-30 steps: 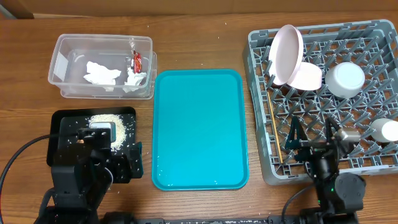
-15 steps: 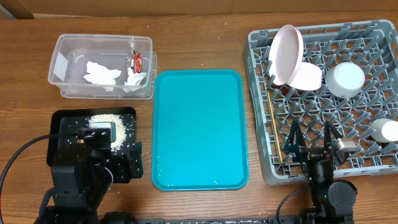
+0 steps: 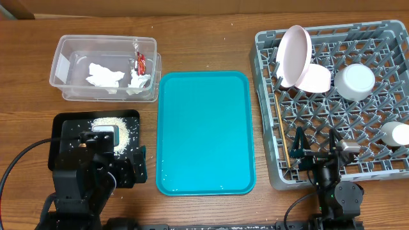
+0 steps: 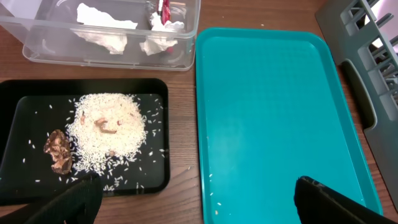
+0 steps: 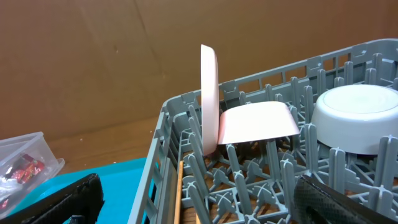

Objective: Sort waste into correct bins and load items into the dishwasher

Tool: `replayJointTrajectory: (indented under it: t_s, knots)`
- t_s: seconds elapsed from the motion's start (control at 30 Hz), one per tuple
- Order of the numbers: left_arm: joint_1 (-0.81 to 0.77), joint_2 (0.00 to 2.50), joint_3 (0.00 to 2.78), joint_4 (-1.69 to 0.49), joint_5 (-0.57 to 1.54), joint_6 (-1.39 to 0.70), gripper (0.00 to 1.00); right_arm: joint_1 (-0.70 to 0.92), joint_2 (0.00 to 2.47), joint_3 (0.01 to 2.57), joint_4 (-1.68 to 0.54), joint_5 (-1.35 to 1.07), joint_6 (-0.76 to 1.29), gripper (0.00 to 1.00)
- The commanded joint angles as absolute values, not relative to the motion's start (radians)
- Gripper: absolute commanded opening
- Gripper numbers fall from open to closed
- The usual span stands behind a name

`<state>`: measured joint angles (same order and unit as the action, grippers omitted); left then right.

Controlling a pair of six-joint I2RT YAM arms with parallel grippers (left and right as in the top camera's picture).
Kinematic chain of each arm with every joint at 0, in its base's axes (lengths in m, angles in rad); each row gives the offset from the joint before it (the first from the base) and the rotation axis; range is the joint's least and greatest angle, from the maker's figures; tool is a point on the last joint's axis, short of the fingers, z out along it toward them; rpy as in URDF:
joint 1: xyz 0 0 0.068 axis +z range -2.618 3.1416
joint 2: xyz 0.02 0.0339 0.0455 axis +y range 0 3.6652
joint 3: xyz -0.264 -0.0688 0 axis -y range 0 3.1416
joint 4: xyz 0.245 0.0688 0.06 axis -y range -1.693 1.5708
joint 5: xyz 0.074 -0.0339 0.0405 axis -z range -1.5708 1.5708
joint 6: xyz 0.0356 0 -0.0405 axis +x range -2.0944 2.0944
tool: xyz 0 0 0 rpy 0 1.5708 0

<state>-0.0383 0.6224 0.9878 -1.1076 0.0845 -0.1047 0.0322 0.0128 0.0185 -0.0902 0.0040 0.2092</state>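
The clear tub point(image 3: 105, 67) holds crumpled white tissue point(image 3: 105, 76) and the red wrapper point(image 3: 141, 62). The black tray point(image 3: 64, 121) holds rice point(image 4: 106, 127) and a brown lump point(image 4: 57, 149). The grey dish rack point(image 3: 332, 96) holds the white plate point(image 3: 295, 54) on edge, a pale bowl point(image 3: 314, 78), an upturned white bowl point(image 3: 354, 80), a cup point(image 3: 396, 134) and chopsticks point(image 3: 281, 134) along its left wall. My left gripper point(image 4: 193, 199) is open and empty, high over the table between the black tray and the teal tray. My right gripper point(image 5: 199, 199) is open and empty over the rack's front left corner.
The large teal tray point(image 3: 204, 131) lies in the middle between the bins and the rack, with a few stray rice grains near its front left corner. A cable loops at the table's front left.
My right gripper has come down a little, still over the rack's front rows. The left arm and all objects have stayed put.
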Motion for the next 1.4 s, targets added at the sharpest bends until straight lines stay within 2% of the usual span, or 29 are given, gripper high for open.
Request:
replayJointTrajectory:
  t_s: [0.0, 0.27, 0.47, 1.37]
  knots:
    - [-0.036, 0.62, 0.984, -1.107, 0.074, -0.12, 1.0, 0.025, 0.003, 0.008, -0.084, -0.001, 0.214, 1.0]
    - [-0.036, 0.62, 0.984, -1.107, 0.074, -0.12, 1.0, 0.027, 0.003, 0.008, -0.083, 0.006, 0.202, 1.0]
    - [-0.036, 0.62, 0.984, -1.107, 0.074, -0.119, 1.0, 0.027, 0.002, 0.008, -0.081, -0.044, 0.065, 1.0]
    - [-0.036, 0.62, 0.984, -1.107, 0.074, -0.119, 1.0, 0.026, 0.003, 0.008, -0.077, -0.083, 0.002, 1.0]
